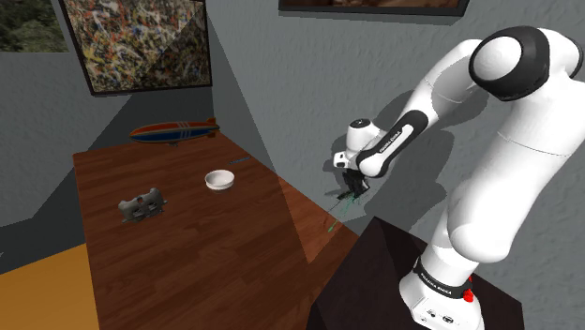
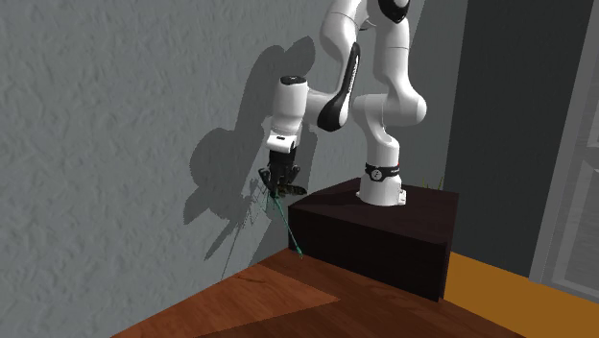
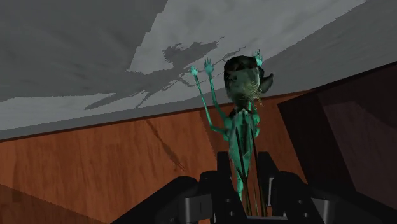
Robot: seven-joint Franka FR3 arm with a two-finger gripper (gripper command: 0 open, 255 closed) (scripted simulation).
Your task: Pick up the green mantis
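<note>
The pincer (image 3: pixel 245 173) is closed on the mantis (image 3: pixel 242 118), gripping its thin body. The mantis hangs clear above the desk (image 1: pixel 187 253), over the edge nearest the stand (image 1: pixel 375 281). The pick-up looks done; nothing seems left but keeping hold.

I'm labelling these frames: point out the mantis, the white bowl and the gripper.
mantis (image 3: pixel 242 133): wrist view, on its slim body.
white bowl (image 1: pixel 220 185): shoulder view, on its front wall.
gripper (image 2: pixel 279 184): second exterior view, between its fingertips.
</note>
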